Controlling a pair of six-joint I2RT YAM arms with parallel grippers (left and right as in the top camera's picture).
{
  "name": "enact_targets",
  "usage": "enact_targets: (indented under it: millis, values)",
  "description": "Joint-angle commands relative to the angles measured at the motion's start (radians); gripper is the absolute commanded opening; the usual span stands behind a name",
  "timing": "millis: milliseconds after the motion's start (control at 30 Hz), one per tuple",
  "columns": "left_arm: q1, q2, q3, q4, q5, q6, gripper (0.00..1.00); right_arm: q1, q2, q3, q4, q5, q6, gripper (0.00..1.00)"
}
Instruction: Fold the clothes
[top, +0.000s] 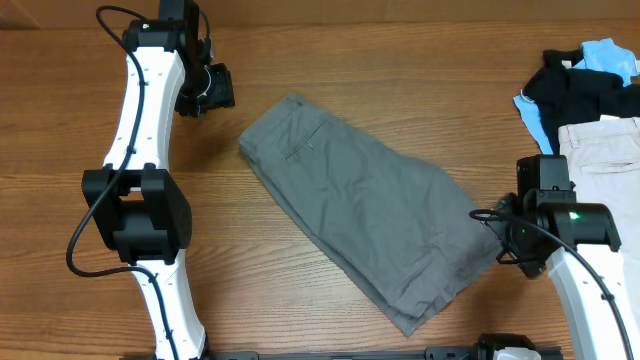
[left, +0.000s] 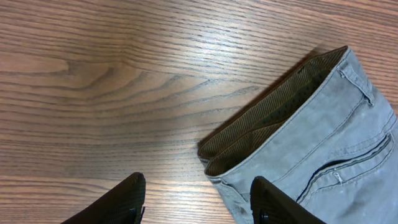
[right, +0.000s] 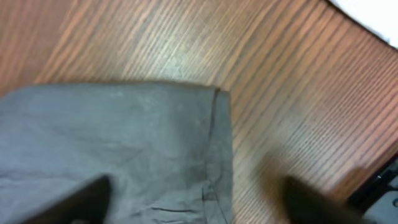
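Note:
The clothes (top: 360, 200), grey trousers, lie folded lengthwise in a diagonal strip from upper left to lower right on the wooden table (top: 300, 300). My left gripper (top: 205, 90) hovers beside the waistband end. In the left wrist view it (left: 198, 186) is open, with one finger over bare wood and the other over the corner of the waistband (left: 323, 137). My right gripper (top: 503, 238) sits at the leg end. In the blurred right wrist view it (right: 198, 186) is open and straddles the hem corner of the trousers (right: 124, 130), holding nothing.
A heap of black and light-blue garments (top: 580, 85) lies at the far right. Pale beige trousers (top: 605, 160) lie just below the heap, close behind my right arm. Bare wood surrounds the grey trousers.

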Motion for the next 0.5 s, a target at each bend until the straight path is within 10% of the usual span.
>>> enact_targets:
  millis: [0, 467]
  values:
    - [0.003, -0.027, -0.005, 0.000, 0.012, 0.001, 0.57, -0.002, 0.000, 0.018, -0.016, -0.030, 0.020, 1.00]
    - [0.003, -0.027, -0.005, 0.000, 0.012, 0.001, 0.58, 0.133, -0.254, 0.006, -0.239, -0.388, -0.073, 1.00]
